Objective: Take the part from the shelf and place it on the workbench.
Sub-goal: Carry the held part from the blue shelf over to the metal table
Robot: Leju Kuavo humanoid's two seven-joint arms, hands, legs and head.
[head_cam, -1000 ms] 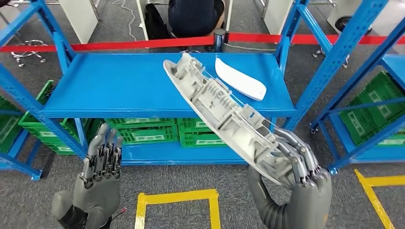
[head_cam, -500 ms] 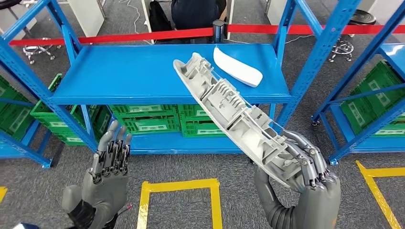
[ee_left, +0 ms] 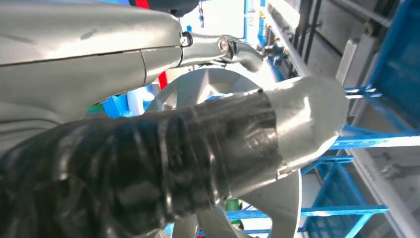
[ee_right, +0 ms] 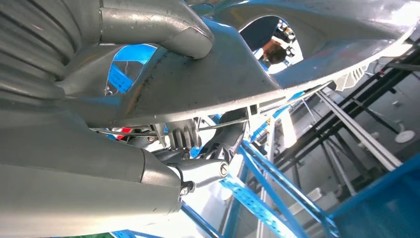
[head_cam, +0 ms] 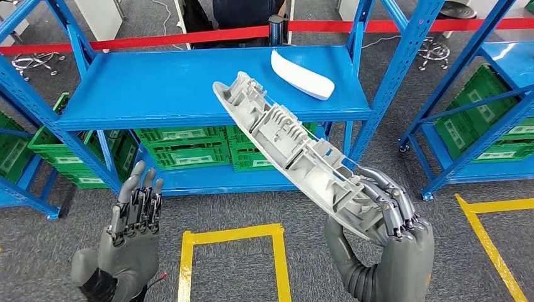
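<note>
the robot's right hand (head_cam: 393, 220) is gripping one end of the long grey moulded plastic part with ribbed inner face (head_cam: 296, 151), which is jutting up and away at a slant, clear of the blue metal shelf (head_cam: 157, 100) and hanging over the grey floor in front of it. the likeliest trouble from here is the part pivoting or slipping in the grasp, since nearly all its length is cantilevering beyond the fingers; a quick turn of the body toward the workbench, which is not in view, could be swinging that free end into a blue shelf upright (head_cam: 356, 50) or twisting it loose. a second risk is the far tip catching the smooth white curved panel (head_cam: 302, 75) lying on the shelf top just behind it. the right hand is sitting low at the picture's lower right, palm under the part, fingers wrapping over its edge, thumb beneath; the right wrist view is showing the thumb (ee_right: 153, 25) pressing against the part's underside. the left hand (head_cam: 129, 233) is holding nothing, raised upright at the lower left with its fingers extended and close together, well apart from the part.
</note>
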